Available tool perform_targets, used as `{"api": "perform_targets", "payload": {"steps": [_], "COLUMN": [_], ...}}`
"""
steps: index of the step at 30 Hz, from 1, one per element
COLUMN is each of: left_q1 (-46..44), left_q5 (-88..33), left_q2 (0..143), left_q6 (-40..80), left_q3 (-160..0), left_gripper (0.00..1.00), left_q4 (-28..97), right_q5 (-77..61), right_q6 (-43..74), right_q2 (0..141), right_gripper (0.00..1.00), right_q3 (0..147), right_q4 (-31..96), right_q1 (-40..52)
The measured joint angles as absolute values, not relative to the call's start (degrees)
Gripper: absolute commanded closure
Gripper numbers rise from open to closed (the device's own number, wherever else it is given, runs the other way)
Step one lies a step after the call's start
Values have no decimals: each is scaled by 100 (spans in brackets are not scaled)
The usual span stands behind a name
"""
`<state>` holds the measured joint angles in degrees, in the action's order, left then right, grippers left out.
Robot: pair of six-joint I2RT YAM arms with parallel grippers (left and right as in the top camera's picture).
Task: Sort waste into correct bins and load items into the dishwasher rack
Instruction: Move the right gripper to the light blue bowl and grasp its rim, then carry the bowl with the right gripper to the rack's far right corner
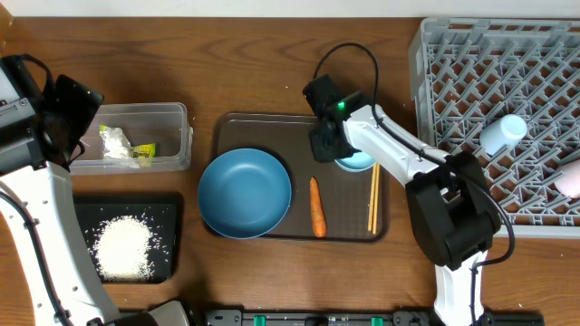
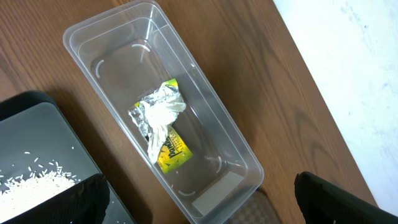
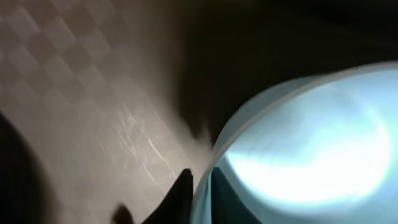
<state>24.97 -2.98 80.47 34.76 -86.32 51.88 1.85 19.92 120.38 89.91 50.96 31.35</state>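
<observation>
My right gripper (image 1: 333,147) (image 3: 202,186) is shut on the rim of the small light-blue bowl (image 1: 358,163) (image 3: 311,143), one finger inside and one outside. The bowl sits on the brown serving tray (image 1: 263,122) with the wide dark-blue bowl (image 1: 245,192), the orange carrot (image 1: 316,206) and the chopsticks (image 1: 372,197). My left gripper (image 2: 199,190) is open and empty above the clear tub (image 2: 112,31) (image 1: 181,113), which holds the crumpled wrapper (image 2: 163,121) (image 1: 127,147). The rice heap (image 1: 122,246) lies in the black tray (image 1: 172,210).
The grey dishwasher rack (image 1: 471,81) stands at the right with a pale cup (image 1: 503,133) in it and another pale item (image 1: 569,177) at its right edge. The table's far edge runs close behind the tub (image 2: 323,81).
</observation>
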Motion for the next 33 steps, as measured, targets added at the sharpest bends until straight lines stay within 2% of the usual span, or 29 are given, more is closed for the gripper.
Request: {"api": "perform_targets", "payload": {"steps": [2,8,14,19,26,33], "left_q1": [2497,2497,2497,2497,2497,2497], "left_q5": [-298,-298,-298,-298,-298,-298], "left_q2": [8047,8047,8047,8047,8047,8047], "left_q6": [3476,3476,3476,3476,3476,3476], "left_q3": [-8632,-8632,-8632,-8632,-8632,-8632], "left_gripper": [2,2,2,2,2,2], "left_q4": [5188,5188,5188,5188,5192,5188], "right_q5": [189,150,104,75,-303,-1085], "right_q6": [1999,2040,2043,2040,2043,2036], "right_q2": [11998,11402,10296,9614,9564,10001], "right_gripper": [99,99,99,99,99,96], "right_q3": [9120,9686,10047,10066,10086,10088], "right_q4": [5273,5642,5806,5481,4322,3264], "right_q1": [3131,2967,2185,764,-1446,-2580]}}
